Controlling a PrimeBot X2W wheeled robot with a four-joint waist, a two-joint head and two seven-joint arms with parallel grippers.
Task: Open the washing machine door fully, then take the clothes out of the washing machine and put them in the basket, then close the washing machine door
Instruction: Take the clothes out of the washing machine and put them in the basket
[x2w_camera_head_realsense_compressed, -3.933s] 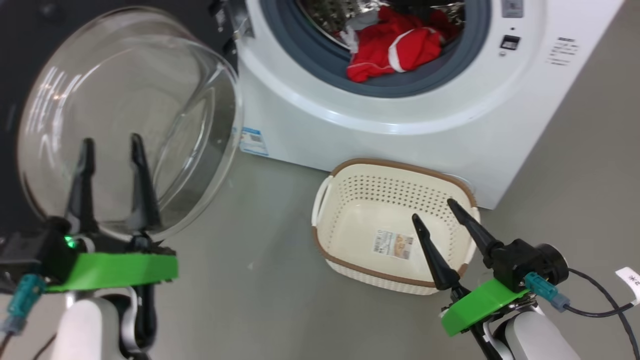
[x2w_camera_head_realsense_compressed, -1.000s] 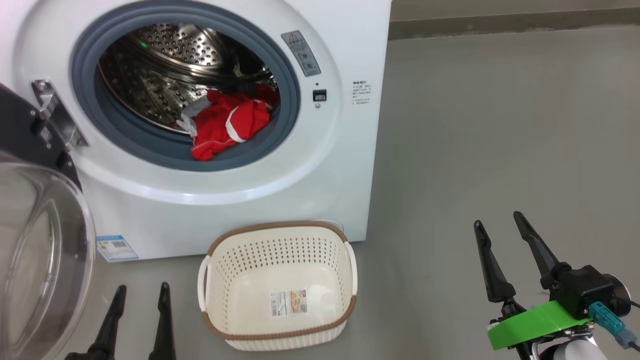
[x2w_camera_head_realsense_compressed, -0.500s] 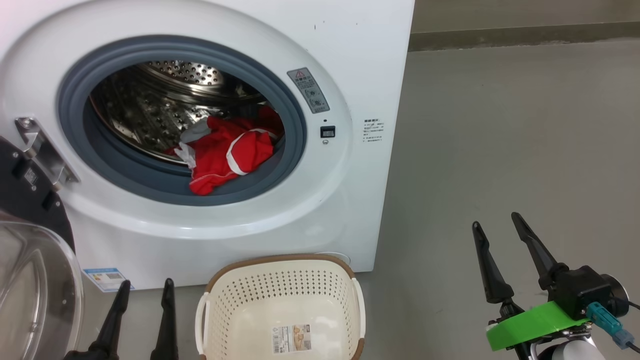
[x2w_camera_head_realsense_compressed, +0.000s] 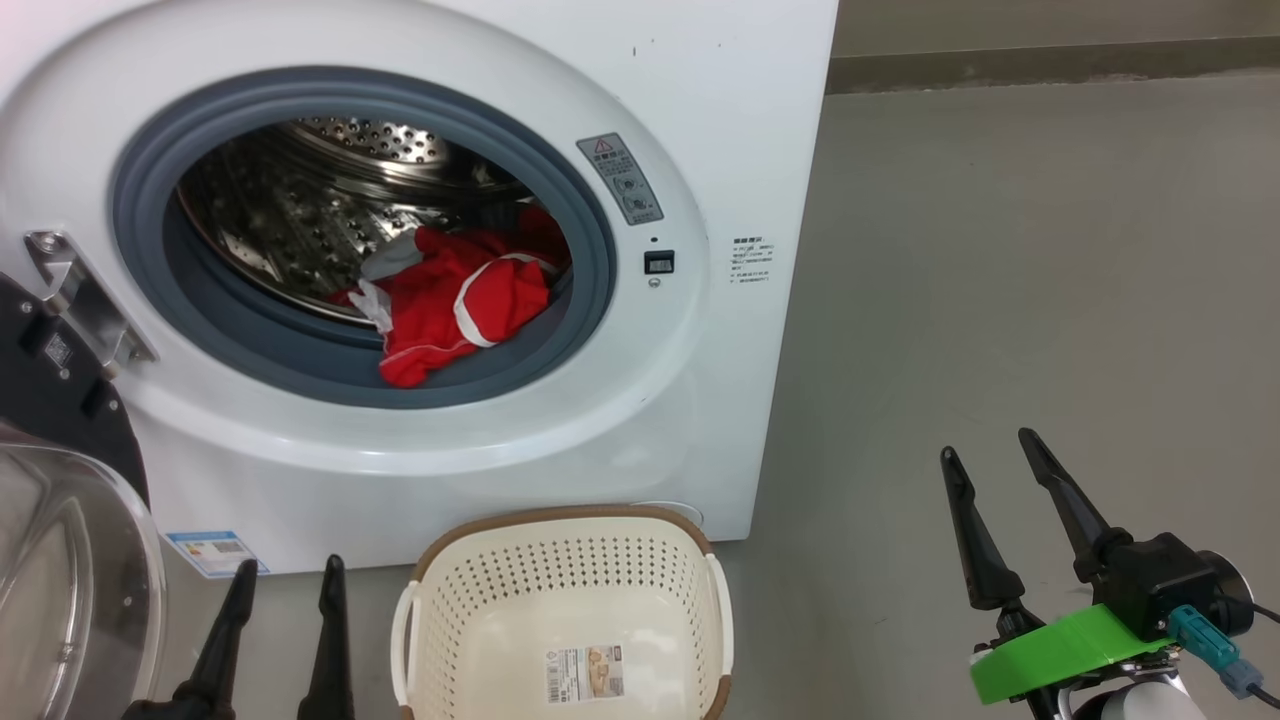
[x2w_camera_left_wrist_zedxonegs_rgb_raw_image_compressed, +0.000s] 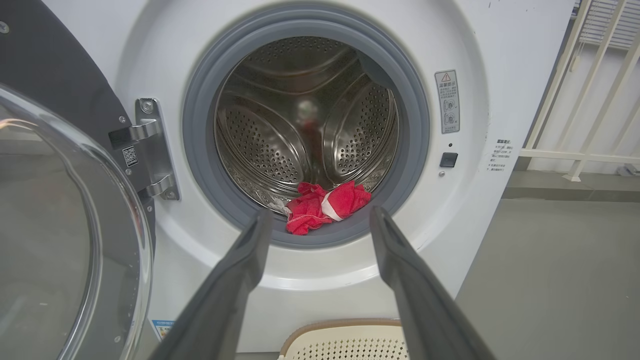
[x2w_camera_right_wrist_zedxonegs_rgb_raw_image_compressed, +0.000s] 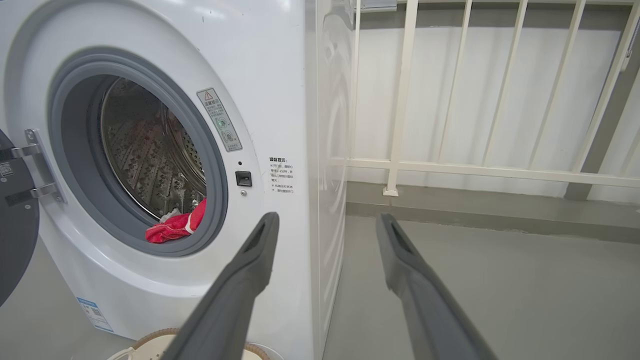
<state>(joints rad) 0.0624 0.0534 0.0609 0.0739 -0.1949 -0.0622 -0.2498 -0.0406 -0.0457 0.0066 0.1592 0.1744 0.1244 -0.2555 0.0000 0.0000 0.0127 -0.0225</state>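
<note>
The washing machine (x2w_camera_head_realsense_compressed: 700, 120) is pictured with its round opening uncovered. The washing machine door (x2w_camera_head_realsense_compressed: 70, 560) is swung out on a metal hinge (x2w_camera_head_realsense_compressed: 85, 295) toward 8 o'clock of the cabinet, its clear glass bowl turned to the head camera. The clothes (x2w_camera_head_realsense_compressed: 450, 300), a red bundle with white stripes, are heaped in the perforated steel drum (x2w_camera_head_realsense_compressed: 300, 200) at about 5 o'clock of the opening, one fold draped onto the grey rubber ring (x2w_camera_head_realsense_compressed: 590, 290). The basket (x2w_camera_head_realsense_compressed: 560, 585) is set on the grey floor (x2w_camera_head_realsense_compressed: 1000, 250) at 6 o'clock of the opening, just in front of the machine, a sticker (x2w_camera_head_realsense_compressed: 585, 672) on its bottom. The left gripper (x2w_camera_head_realsense_compressed: 289, 563) is held at 9 o'clock of the basket, fingers spread apart and gripping nothing. The right gripper (x2w_camera_head_realsense_compressed: 986, 443) is raised over the floor at 3 o'clock of the basket, well apart from the machine, fingers likewise spread and unloaded. A white railing (x2w_camera_right_wrist_zedxonegs_rgb_raw_image_compressed: 500, 170) is seen beyond the machine.
</note>
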